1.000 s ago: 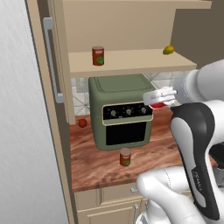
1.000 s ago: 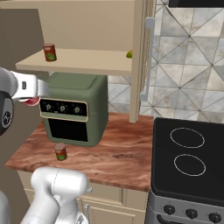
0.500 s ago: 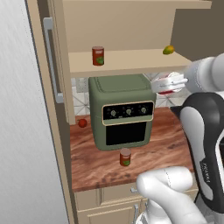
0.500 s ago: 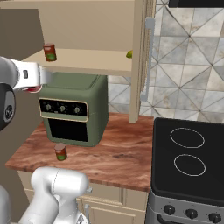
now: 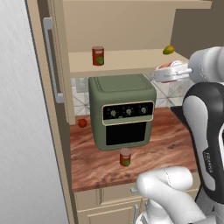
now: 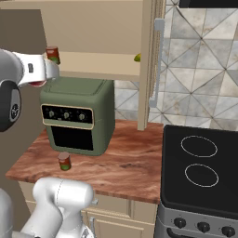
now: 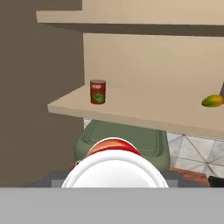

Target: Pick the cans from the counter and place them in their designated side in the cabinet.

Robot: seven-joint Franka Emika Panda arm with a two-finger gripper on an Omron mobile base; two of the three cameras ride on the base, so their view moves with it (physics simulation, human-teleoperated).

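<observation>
My gripper (image 5: 171, 73) is shut on a bright red can (image 5: 164, 71) with a white top rim, held on its side just below the cabinet shelf (image 5: 131, 62), to the right of the green oven. In the hand view the held can's (image 7: 114, 166) white end faces the camera. From the right base view, the gripper (image 6: 42, 74) is above the oven top. A brown-red can with a green label (image 5: 98, 55) stands upright on the left of the shelf. Another such can (image 5: 125, 157) stands on the counter (image 5: 170, 140) in front of the oven.
A green oven (image 5: 122, 111) sits on the counter under the shelf. A small red fruit (image 5: 82, 123) lies left of it. A yellow-green fruit (image 5: 168, 50) rests on the shelf's right part. The cabinet door (image 5: 52, 65) stands open at left. A black stovetop (image 6: 200, 167) lies at right.
The gripper has risen with the red can from beside the oven's upper front to just under shelf height. The other cans have not moved.
</observation>
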